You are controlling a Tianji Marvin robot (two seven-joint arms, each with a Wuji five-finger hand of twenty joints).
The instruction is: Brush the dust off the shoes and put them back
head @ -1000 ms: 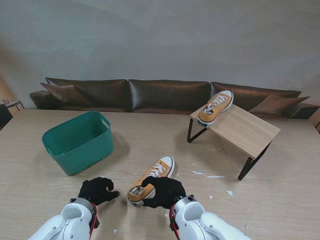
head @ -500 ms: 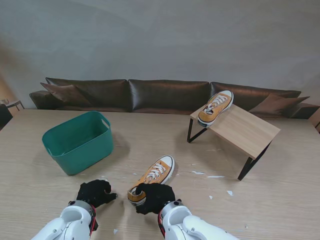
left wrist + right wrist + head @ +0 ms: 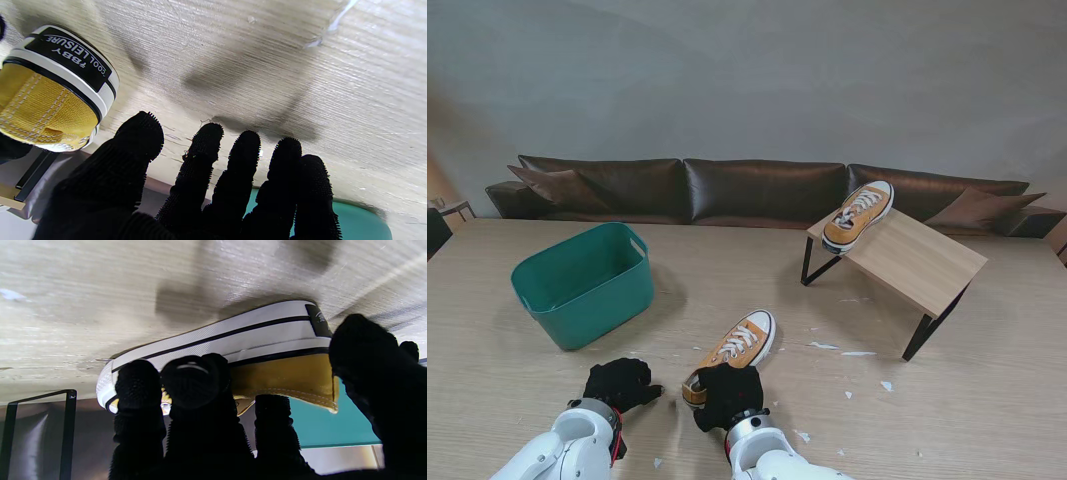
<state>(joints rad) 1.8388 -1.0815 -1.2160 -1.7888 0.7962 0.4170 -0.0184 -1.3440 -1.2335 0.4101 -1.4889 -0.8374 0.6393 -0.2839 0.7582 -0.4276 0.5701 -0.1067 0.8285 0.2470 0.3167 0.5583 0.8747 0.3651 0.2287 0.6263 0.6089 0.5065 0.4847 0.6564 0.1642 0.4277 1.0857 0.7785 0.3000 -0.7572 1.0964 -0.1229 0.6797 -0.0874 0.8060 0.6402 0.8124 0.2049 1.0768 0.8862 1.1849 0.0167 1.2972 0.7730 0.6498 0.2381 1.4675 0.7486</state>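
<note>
Yellow sneaker (image 3: 732, 355) toe far-right, heel in closing right hand (image 3: 725, 394); left hand (image 3: 619, 382) spread, empty.

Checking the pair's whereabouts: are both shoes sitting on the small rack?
No; one shoe lies on the rack, the other shoe lies on the table under the right hand.

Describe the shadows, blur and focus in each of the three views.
Stand view: sharp and evenly lit, soft shadows under the small bench and beside the green bin. Left wrist view: left hand casts finger shadows on the table; shoe heel crisp. Right wrist view: table blurred; right hand dark, detail lost.
</note>
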